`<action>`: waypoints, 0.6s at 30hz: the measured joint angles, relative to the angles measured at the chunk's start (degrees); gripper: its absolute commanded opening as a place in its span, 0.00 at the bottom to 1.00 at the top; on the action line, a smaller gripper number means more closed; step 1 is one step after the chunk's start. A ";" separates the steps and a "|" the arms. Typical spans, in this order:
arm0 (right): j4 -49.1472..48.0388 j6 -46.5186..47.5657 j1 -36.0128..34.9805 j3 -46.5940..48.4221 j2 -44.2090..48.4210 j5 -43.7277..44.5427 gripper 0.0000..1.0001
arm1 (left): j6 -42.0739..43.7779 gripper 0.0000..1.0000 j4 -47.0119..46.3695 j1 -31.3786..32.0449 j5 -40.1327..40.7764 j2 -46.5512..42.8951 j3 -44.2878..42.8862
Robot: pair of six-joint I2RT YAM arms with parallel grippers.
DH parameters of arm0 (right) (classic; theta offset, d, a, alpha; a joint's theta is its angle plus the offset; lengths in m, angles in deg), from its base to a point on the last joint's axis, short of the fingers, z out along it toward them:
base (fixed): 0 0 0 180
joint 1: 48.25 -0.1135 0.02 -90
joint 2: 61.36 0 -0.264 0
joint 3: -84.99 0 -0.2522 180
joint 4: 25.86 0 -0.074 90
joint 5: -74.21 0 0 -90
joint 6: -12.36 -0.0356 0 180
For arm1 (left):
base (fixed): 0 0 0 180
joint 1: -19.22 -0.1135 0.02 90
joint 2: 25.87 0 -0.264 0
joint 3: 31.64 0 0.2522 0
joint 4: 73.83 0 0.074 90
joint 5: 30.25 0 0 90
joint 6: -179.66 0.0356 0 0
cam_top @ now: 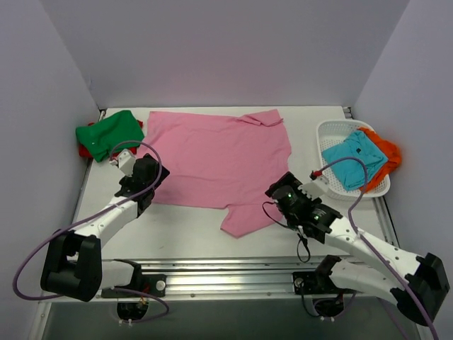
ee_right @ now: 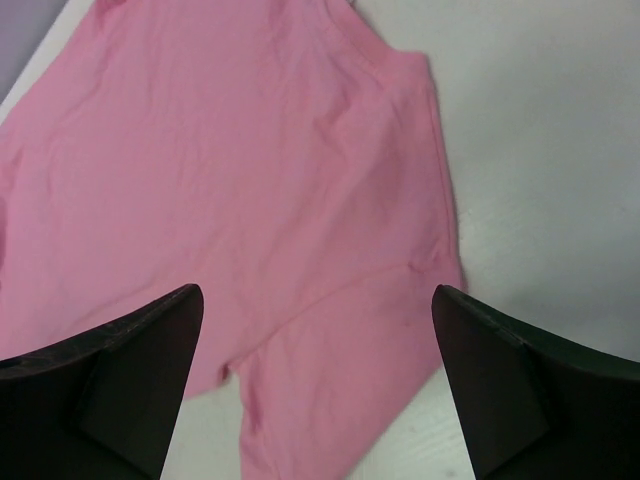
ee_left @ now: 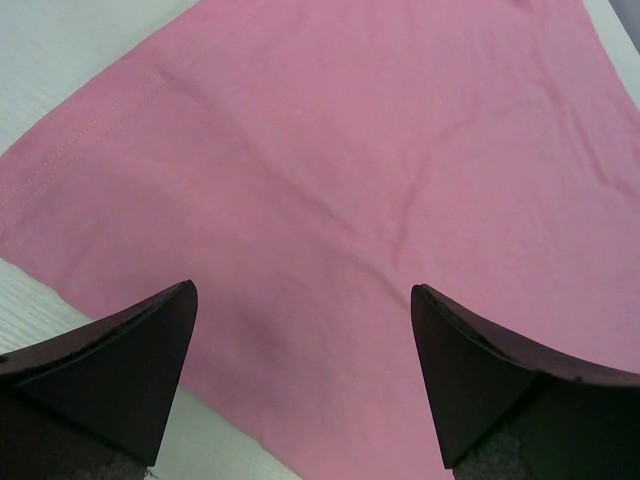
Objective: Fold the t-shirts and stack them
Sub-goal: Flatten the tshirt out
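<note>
The collared t-shirt (cam_top: 219, 159) is plain pink. Green t-shirt (cam_top: 107, 132), red t-shirt (cam_top: 83, 151), teal t-shirt (cam_top: 354, 159), orange t-shirt (cam_top: 388, 152). The mesh basket (cam_top: 331, 129) is white.

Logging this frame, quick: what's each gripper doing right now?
Left gripper: open, holding nothing, over the pink shirt.
Right gripper: open, holding nothing, over the same shirt.

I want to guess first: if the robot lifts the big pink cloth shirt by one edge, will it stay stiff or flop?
Probably flop: the big pink cloth shirt shows soft creases and hugs the white table, so it likely drapes. It looks thin, so probably light. Pushed, it might bunch up rather than slide.
</note>
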 measured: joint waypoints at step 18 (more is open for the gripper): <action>-7.65 -11.39 -12.90 -12.52 -7.52 -8.41 0.89 | -0.15 0.97 -3.15 0.00 0.02 1.14 1.66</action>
